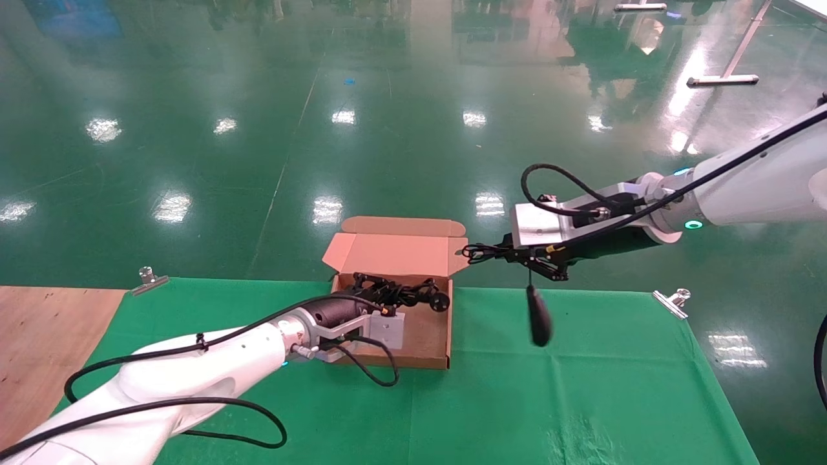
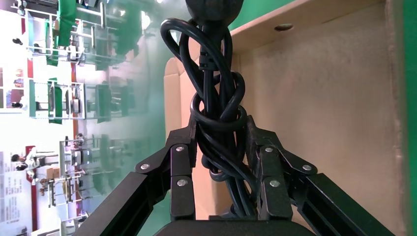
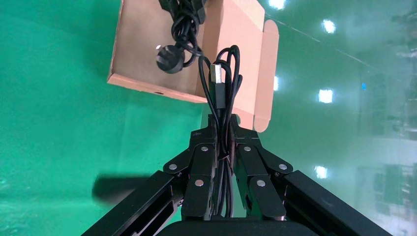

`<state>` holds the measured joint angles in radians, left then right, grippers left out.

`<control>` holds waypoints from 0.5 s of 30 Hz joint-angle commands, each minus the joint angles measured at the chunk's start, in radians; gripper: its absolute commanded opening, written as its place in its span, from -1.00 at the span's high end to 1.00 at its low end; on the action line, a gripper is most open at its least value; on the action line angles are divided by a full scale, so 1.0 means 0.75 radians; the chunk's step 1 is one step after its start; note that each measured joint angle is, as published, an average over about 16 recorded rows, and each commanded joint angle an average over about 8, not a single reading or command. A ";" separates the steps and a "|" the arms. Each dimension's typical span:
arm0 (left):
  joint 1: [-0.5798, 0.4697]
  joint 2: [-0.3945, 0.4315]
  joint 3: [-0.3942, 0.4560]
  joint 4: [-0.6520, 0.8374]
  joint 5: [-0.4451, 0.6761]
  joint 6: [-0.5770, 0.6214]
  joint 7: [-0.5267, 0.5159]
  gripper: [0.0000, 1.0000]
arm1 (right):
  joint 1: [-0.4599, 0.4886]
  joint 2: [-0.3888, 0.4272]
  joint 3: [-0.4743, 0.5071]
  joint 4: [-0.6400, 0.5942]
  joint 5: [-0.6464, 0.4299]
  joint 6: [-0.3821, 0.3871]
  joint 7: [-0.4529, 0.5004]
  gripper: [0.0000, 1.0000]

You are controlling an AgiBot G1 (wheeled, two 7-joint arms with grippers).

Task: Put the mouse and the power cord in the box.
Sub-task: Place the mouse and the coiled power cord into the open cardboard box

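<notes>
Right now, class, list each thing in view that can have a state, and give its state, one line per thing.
box: open, lid flap up.
power cord: bundled, over the box, gripped.
mouse: dangling by its cable above the table.
left claw: shut on the power cord.
right claw: shut on the mouse's cable.

White arms, black cables, screwed black tools (image 2: 221, 162)

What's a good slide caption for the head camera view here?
Left gripper holds the power cord over the box; right gripper carries the mouse dangling by its cable.
</notes>
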<state>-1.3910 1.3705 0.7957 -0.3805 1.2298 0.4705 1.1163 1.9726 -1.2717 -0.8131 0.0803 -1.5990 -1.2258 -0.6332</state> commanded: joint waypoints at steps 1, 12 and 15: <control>-0.003 -0.001 0.035 -0.005 -0.021 -0.013 -0.012 -1.00 | -0.003 0.000 0.004 -0.014 0.005 0.001 -0.013 1.00; -0.019 -0.004 0.157 -0.010 -0.145 -0.053 -0.038 -1.00 | 0.001 -0.025 0.009 -0.056 0.017 -0.116 -0.038 1.00; -0.031 -0.009 0.152 0.004 -0.219 -0.038 -0.075 -1.00 | 0.004 -0.044 0.007 -0.062 0.015 -0.137 -0.036 1.00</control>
<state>-1.4199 1.3589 0.8947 -0.3641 1.0570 0.4584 1.0596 1.9746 -1.3070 -0.8080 0.0374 -1.5885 -1.3090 -0.6571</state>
